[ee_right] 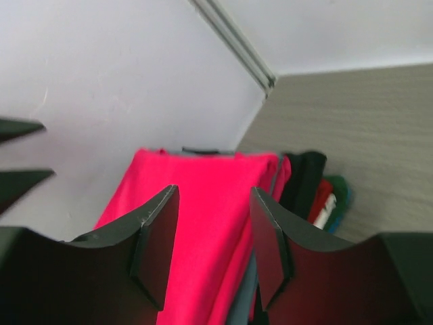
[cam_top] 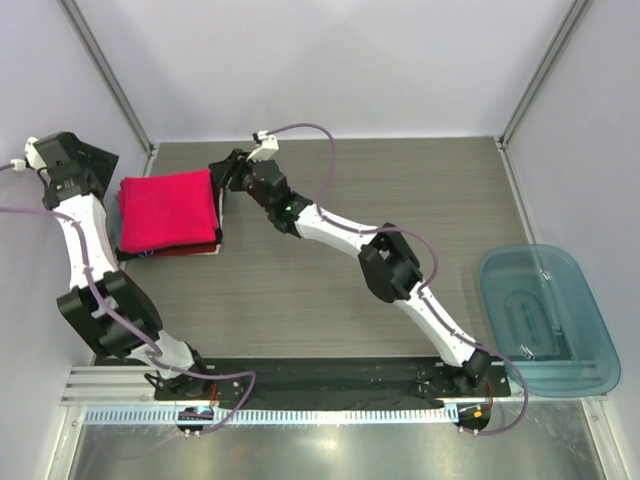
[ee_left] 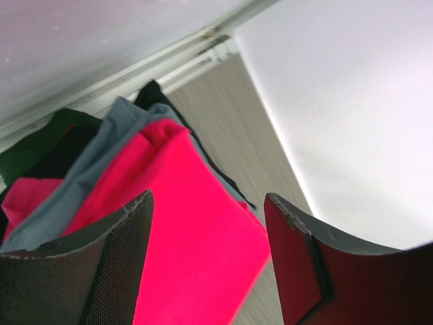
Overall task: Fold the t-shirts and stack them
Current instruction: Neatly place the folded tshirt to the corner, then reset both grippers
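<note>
- Padded fingers (ee_left: 115, 264) of the left gripper (ee_left: 208, 200) fill the bottom of its wrist view. The jaws stand well apart with nothing between them, and cloth shows below the gap.
- Likewise the right gripper (ee_right: 213, 193) has its jaws parted and empty, with pink cloth lying beyond the gap.
- A bright pink t-shirt (cam_top: 168, 210) lies folded flat on top of the stack, at about 10 o'clock on the table (cam_top: 300, 290).
- Seen from above, the left gripper sits near the stack's 10 o'clock corner and the right one just beside its 2 o'clock corner. Neither holds the cloth.
- Under the pink one, a slate-grey t-shirt (ee_left: 84, 172) and a dark t-shirt (ee_left: 152, 91) peek out, their edges not quite squared with it.
- Off at 4 o'clock, well apart from the pile, stands a teal tub (cam_top: 545, 320).
- Step in hand, as I judge it: the pink tee is set on the pile with both tools let go of it, so this one looks stacked. No loose tee shows on the table in the top view.
- Next move calls for drawing both arms up and away from the pile without snagging a fold, then perhaps nudging the uneven lower edges into line.
</note>
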Motion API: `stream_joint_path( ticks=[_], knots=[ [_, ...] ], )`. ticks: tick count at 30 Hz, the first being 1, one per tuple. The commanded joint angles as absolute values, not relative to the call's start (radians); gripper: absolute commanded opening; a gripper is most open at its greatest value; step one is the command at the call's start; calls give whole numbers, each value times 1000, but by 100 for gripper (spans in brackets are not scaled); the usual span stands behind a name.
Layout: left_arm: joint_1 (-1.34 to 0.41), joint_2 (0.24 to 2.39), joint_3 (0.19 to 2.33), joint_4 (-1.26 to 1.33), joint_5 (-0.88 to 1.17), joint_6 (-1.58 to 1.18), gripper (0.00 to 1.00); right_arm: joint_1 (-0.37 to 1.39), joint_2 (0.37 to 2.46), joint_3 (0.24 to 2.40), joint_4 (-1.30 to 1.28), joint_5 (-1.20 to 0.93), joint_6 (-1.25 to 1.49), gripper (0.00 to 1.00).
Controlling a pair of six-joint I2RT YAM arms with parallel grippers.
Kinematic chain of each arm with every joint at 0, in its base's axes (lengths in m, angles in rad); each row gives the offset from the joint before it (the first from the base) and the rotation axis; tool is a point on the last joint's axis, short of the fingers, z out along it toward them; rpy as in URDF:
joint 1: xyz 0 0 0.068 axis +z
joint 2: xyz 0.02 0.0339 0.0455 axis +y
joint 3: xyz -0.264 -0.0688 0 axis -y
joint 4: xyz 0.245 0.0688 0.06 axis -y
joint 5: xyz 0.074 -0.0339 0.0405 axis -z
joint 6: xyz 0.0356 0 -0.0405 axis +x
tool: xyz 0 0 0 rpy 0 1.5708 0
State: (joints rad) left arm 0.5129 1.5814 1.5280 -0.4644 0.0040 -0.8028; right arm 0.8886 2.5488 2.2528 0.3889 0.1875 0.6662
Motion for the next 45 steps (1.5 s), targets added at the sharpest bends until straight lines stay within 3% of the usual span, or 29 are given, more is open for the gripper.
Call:
stream_joint_path(
  ticks=[1,3,7,12,18,21,22,24,27,28,29,37,41,45],
  knots=[
    [509,1467,1519,-485,98,-801,67,893,2273,2075,425,144,565,52],
    [470,1416,1487,-483,147,-799,67,888,2183,1961,414,147,517,52],
    [216,1332,1416,-454,51,-785,69,838,1970,1635,373,121,505,56],
    [11,1283,1283,-330,12,-827,69,689,1680,1314,338,14,557,59],
    [-388,1281,1152,-224,-234,-775,69,629,1399,965,243,133,443,69],
    [-534,1296,1066,-143,-313,-738,69,614,1289,842,197,190,422,75],
    [-572,1296,1040,-118,-321,-733,70,612,1237,777,186,236,423,88],
    [-592,1289,942,-31,-296,-724,71,612,1189,709,167,271,440,99],
    [-614,1250,809,60,-304,-721,81,611,1121,591,164,316,446,100],
    [-615,1237,746,75,-313,-721,95,611,1108,550,161,325,443,100],
    [-615,1224,717,90,-324,-718,100,611,1086,532,161,337,442,100],
    [-615,1134,571,143,-307,-651,100,611,1098,453,222,374,431,100],
    [-615,1153,488,331,-221,-608,100,611,1131,414,296,388,454,100],
    [-615,1154,506,310,-219,-586,99,611,1134,405,305,362,451,100]
  ],
)
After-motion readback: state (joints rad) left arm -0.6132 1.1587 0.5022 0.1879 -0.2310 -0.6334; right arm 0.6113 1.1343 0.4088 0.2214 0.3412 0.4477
